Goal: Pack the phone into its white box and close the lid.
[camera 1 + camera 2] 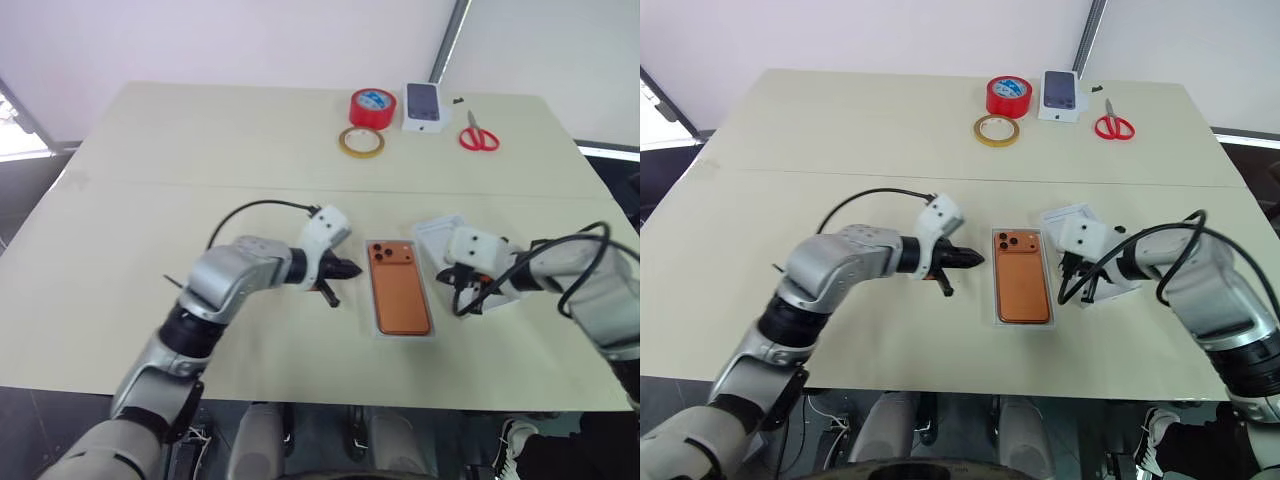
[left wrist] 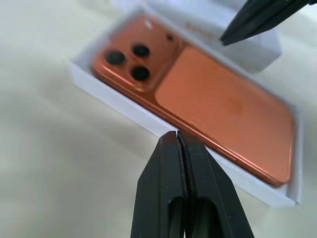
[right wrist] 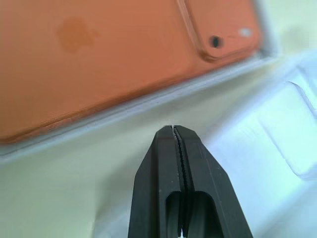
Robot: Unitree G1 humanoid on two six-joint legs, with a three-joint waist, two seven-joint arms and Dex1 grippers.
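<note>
The orange phone [image 1: 400, 290] lies back up in the white box [image 2: 124, 106] at the middle of the table, its three lenses at the far corner. My left gripper [image 1: 350, 270] hovers just left of the box, shut and empty, tips toward the phone. My right gripper [image 3: 173, 128] is shut and empty too, just right of the box, over a white cardboard piece [image 1: 440, 235]. That piece has a low wall with orange lettering and a moulded recess. I cannot tell whether it is the lid or an insert.
At the far edge stand a red tape roll [image 1: 372, 107], a tan tape ring [image 1: 361, 142], a small white box showing a dark phone [image 1: 424, 105] and red scissors [image 1: 478, 135]. Black cables loop from both wrists.
</note>
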